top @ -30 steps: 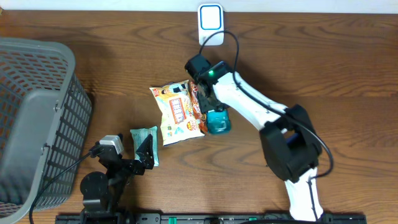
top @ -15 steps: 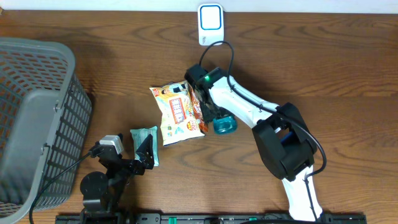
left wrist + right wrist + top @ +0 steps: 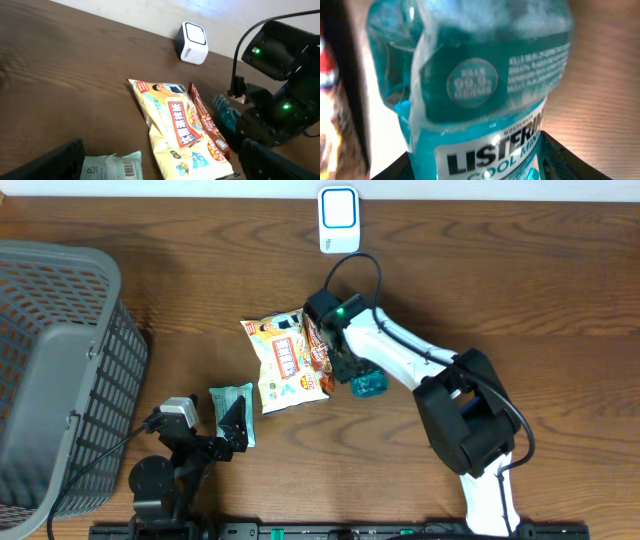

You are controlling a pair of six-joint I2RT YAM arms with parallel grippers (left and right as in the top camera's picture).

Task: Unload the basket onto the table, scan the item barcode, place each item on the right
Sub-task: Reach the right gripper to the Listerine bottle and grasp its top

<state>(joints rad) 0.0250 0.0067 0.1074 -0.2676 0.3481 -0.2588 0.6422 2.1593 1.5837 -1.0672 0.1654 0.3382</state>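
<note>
A teal mouthwash bottle (image 3: 368,384) lies on the table just right of a yellow snack bag (image 3: 285,360). My right gripper (image 3: 351,370) is shut on this bottle (image 3: 480,90); its label fills the right wrist view, and both dark fingers (image 3: 560,160) press its sides. The white scanner (image 3: 339,218) with a blue square face stands at the far table edge, also visible as the scanner (image 3: 193,36) in the left wrist view. My left gripper (image 3: 232,430) stays open near the front edge, above a pale green packet (image 3: 112,167) whose barcode faces up.
A red-brown bar wrapper (image 3: 318,348) lies along the snack bag's right side, against the right gripper. A large grey mesh basket (image 3: 60,360) fills the left of the table. The right arm's cable loops up toward the scanner.
The right gripper's jaws have narrowed onto the bottle. The wrist turned and the bottle shifted a little right and toward the front. The left arm has not moved.
</note>
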